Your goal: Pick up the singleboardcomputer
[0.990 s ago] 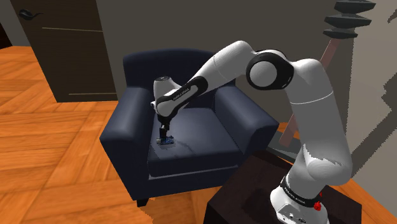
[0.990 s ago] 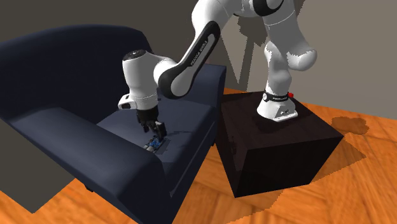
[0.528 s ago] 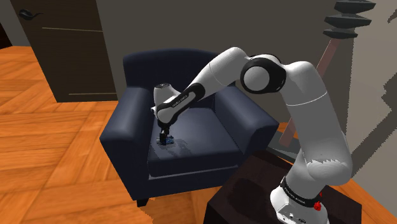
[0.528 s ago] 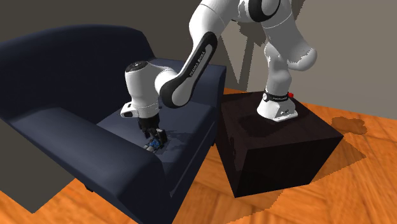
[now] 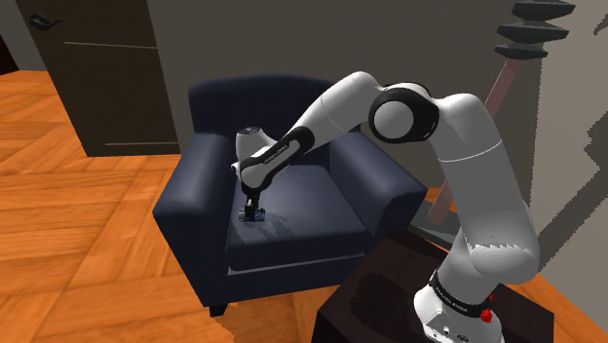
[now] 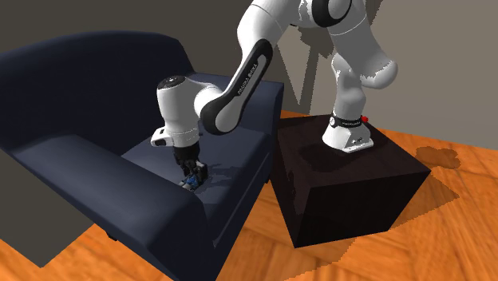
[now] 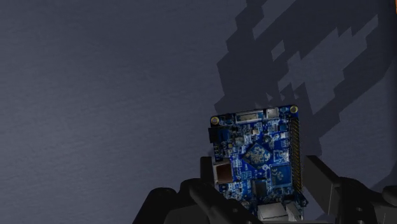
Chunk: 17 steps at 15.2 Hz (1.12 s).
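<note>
Straddling the target: the all-black two-finger gripper sits low over the seat. Its fingers are spread to about board width, one at each long edge. A sliver of gap shows on one side, so I judge it is not clamped yet. Reach looks done; squeeze and lift are left.

The small blue rectangular single-board computer lies flat between the fingers. It has dark chips, gold corner holes, a pin row along one edge and silver connectors at the ends. It rests on the seat cushion of the dark navy upholstered armchair, left of centre in the shoulder view.

Farther off are the black box stand and the orange wooden plank floor.
</note>
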### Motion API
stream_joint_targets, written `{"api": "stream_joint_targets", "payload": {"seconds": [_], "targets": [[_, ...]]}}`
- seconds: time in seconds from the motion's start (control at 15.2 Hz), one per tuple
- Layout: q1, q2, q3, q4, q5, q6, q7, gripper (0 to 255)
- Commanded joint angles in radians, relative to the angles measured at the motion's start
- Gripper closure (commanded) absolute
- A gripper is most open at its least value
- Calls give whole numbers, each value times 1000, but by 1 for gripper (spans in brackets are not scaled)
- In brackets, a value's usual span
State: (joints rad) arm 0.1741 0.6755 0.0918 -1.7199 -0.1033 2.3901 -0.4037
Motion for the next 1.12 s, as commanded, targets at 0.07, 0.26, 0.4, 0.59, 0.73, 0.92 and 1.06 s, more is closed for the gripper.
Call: {"api": "stream_joint_targets", "payload": {"seconds": [0.07, 0.26, 0.4, 0.59, 0.73, 0.92, 1.06], "targets": [[2, 7, -1, 2, -1, -2, 3, 255], [1, -22, 2, -2, 3, -27, 1, 255], [-1, -41, 4, -2, 5, -45, -1, 255], [-2, -68, 6, -3, 8, -72, -3, 255], [-4, -86, 8, -2, 11, -90, -4, 255], [-5, -111, 10, 2, 14, -119, -7, 255], [-6, -126, 12, 6, 16, -138, -8, 255]]}}
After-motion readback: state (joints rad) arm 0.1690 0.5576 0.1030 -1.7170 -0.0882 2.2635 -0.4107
